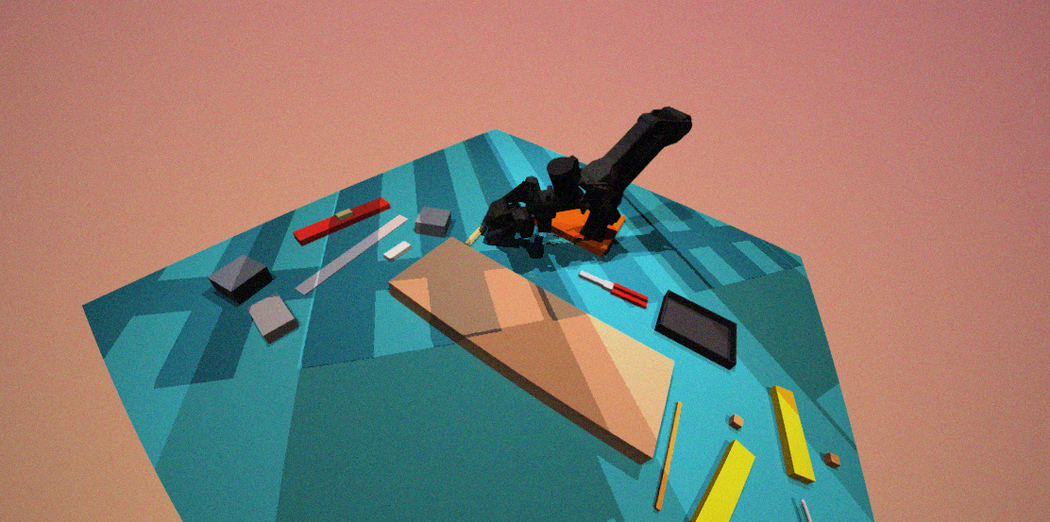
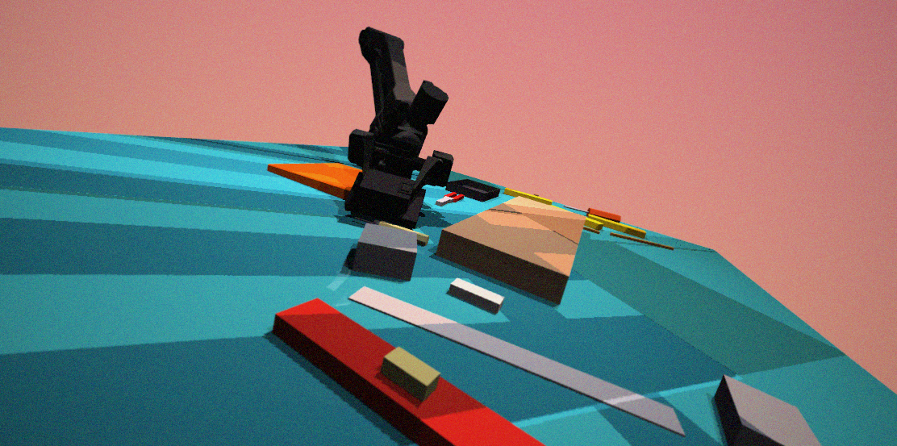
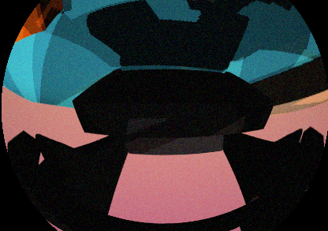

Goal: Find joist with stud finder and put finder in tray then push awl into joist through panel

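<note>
The tan floor panel point(image 1: 514, 297) point(image 2: 495, 235) lies flat; no hole is discernible in its visible top. My gripper point(image 1: 521, 213) point(image 2: 395, 185) point(image 3: 177, 134) is shut on the dark, blocky stud finder point(image 1: 500, 226) point(image 2: 381, 194) point(image 3: 169, 99), low beside the panel's far end, not over it. The stud finder's underside and any light on it are hidden. The black tray point(image 1: 694, 347) point(image 2: 467, 194) is empty, beyond the panel's long side. An orange-red handle point(image 2: 603, 214) with a thin grey shaft may be the awl; only a grey rod point(image 1: 805, 510) shows at the top view's bottom edge.
A cream stick point(image 1: 474, 236) point(image 2: 404, 232) and a grey block point(image 1: 433, 221) point(image 2: 384, 251) are near the held tool. Red-handled pliers point(image 1: 616, 288) point(image 2: 449, 198) lie between arm and tray. An orange plate point(image 1: 572, 225) point(image 2: 319, 177) is by the arm. A red level point(image 1: 323, 226) point(image 2: 339, 342) lies farther off.
</note>
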Robot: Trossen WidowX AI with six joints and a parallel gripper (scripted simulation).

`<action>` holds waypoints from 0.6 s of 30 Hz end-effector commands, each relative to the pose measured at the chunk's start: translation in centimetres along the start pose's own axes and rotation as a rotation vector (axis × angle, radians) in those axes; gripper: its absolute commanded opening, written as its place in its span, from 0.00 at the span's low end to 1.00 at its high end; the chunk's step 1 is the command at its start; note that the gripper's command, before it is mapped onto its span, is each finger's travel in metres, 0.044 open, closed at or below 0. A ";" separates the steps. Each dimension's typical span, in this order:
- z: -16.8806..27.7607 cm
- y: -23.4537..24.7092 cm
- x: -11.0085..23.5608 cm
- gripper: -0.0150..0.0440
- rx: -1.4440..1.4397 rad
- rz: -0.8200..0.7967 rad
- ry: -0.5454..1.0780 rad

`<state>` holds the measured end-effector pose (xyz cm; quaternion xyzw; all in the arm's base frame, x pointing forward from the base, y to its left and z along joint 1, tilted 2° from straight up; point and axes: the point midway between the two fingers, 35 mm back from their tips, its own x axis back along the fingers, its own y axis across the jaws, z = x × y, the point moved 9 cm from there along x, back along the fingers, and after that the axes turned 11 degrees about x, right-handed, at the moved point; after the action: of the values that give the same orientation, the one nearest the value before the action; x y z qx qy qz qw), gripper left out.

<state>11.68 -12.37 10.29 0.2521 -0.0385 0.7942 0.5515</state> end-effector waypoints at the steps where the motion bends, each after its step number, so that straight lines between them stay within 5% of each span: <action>1: 0.1 0.3 0.0 0.25 -0.007 0.001 0.018; 15: -0.5 0.0 -0.2 0.88 0.002 -0.001 0.002; 18: -0.6 -0.1 -0.2 0.90 0.001 -0.001 0.002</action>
<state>11.56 -12.31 9.74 0.2524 -0.0365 0.7948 0.5506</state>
